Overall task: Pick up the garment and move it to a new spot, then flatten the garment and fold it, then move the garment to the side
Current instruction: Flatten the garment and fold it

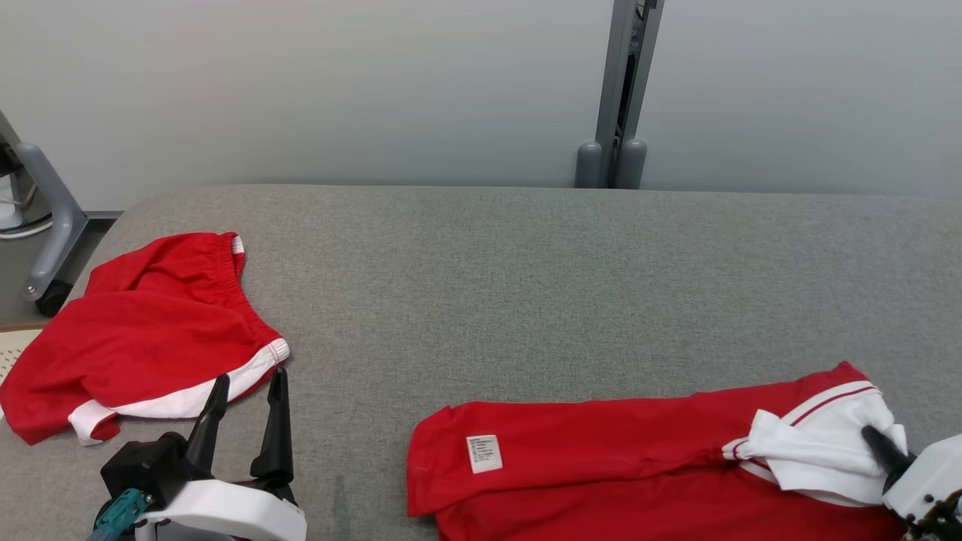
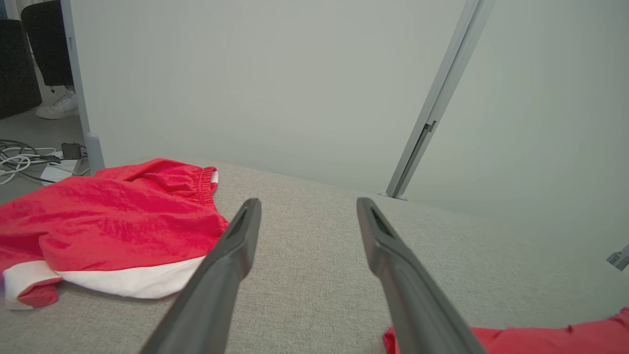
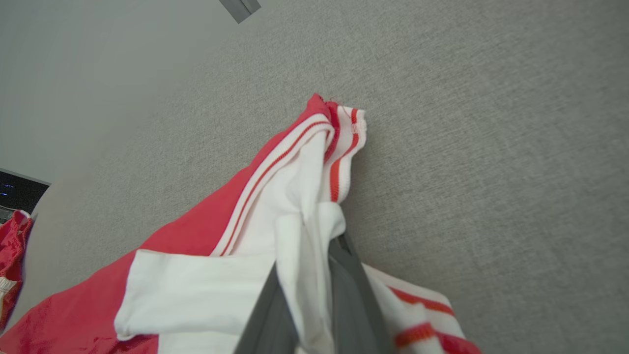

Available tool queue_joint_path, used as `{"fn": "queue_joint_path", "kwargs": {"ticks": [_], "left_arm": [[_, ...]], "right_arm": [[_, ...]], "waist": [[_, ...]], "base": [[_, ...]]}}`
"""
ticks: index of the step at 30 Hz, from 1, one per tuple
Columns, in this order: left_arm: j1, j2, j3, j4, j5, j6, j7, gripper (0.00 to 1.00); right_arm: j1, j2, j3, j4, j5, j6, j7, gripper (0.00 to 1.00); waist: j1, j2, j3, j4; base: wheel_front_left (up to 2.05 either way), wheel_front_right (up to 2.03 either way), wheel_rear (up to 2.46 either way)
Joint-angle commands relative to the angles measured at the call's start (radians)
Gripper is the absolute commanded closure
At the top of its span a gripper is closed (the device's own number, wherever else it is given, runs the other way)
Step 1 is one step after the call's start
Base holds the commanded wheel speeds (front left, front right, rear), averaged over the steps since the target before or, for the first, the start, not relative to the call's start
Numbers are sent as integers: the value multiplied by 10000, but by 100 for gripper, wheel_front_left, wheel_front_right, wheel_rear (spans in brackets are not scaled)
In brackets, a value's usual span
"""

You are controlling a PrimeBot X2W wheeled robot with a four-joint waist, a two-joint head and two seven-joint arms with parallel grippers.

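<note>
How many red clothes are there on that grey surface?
2. Red shorts lie at the left, beside the open left tool. A red shirt lies at the near right, its white collar pinched in the right tool. None looks hidden.

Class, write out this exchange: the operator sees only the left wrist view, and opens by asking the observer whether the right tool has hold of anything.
Operator: Has the right tool hold of anything?
Observer: Yes. The right tool is shut on the white striped trim of the red fabric shirt.
Operator: Any mark on that shirt?
Observer: A small white label, near its left end in the head view.
</note>
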Motion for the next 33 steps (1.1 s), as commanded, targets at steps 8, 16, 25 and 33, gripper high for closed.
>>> {"fn": "queue_joint_path", "kwargs": {"ticks": [8,16,25,33], "left_arm": [[17,-13,30,77,-73,-84,-13,0],[-65,-42,-27,156,-40,-144,-14,0],[-209,-79,-129,271,-50,-246,20,0],[-401,-108,-253,343,20,-312,64,0]], "right_arm": [[29,-654,-557,-397,-587,1,-572,100],[404,-293,-565,-2218,-1912,1,-1042,100],[1352,1434,-435,-5761,-3868,1,495,100],[1331,2746,175,-6226,-4383,1,1336,100]], "waist": [[0,0,-30,-146],[0,0,-121,-88],[0,0,-203,407],[0,0,-107,1286]], "base": [[0,0,0],[0,0,0],[0,0,0],[0,0,0]]}}
